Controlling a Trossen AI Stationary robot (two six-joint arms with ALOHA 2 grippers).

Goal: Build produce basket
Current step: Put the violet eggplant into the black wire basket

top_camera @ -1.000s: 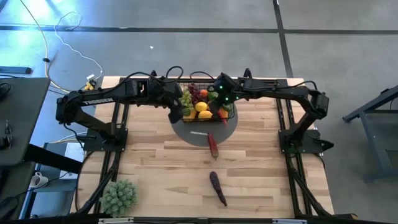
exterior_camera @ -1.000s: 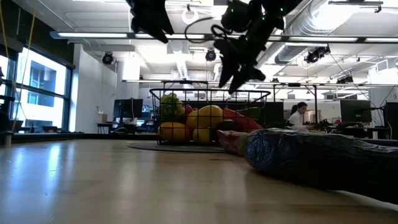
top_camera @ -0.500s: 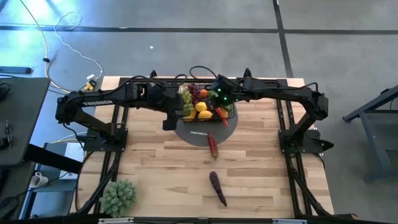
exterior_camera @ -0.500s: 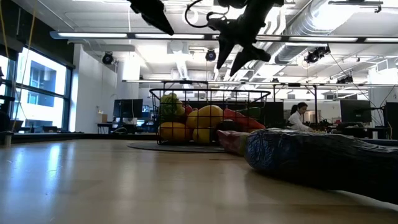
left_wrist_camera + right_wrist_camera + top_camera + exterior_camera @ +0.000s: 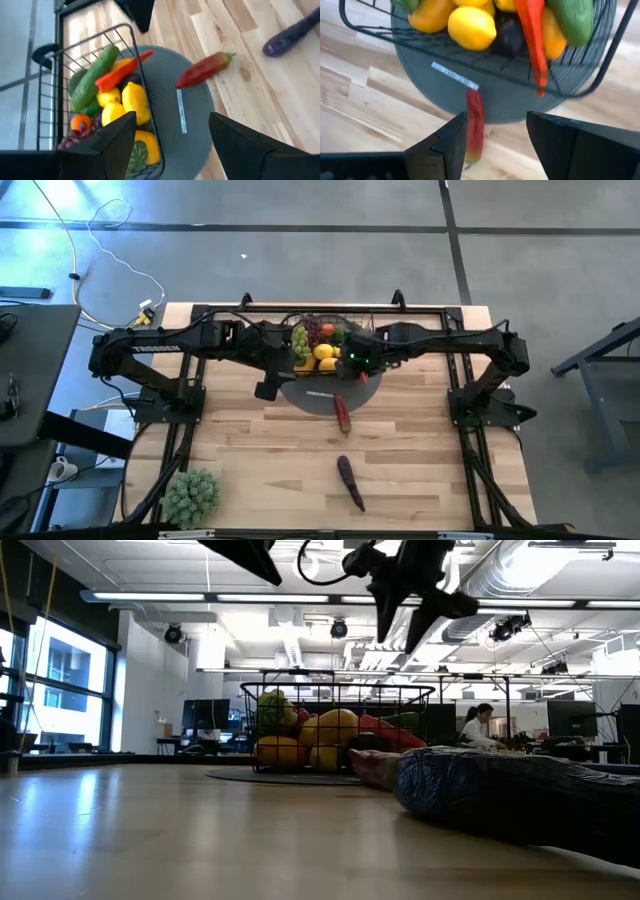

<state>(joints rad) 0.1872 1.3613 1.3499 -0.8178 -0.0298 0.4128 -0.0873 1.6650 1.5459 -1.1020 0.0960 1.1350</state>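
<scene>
The black wire basket (image 5: 325, 350) stands on a flat grey round disc (image 5: 330, 388) at the far middle of the wooden surface (image 5: 260, 450), and everything else is placed from it here. Inside it lie lemons (image 5: 134, 101), orange-yellow fruit (image 5: 431, 15), a long green cucumber (image 5: 94, 77), a thin red chili (image 5: 532, 40) with its tip poking through the mesh, grapes (image 5: 312, 330) and something dark below them.

The left claw (image 5: 267, 385) hangs in the air just off the basket's left side, above the disc's edge, its two fingers (image 5: 112, 140) spread apart and holding nothing. The right claw (image 5: 358, 365) hovers over the basket's near right corner, fingers (image 5: 445, 142) also parted with nothing between them.

Outside the basket, a red pepper-like piece (image 5: 342, 412) lies on the near edge of the disc, partly on the wood. Farther toward the near side from the basket lies a purple eggplant (image 5: 350, 482), well apart from it. A spiky green ball (image 5: 190, 495) sits far off at the near left corner.

Beyond the basket in the low view, a person (image 5: 478, 726) sits in the room.
</scene>
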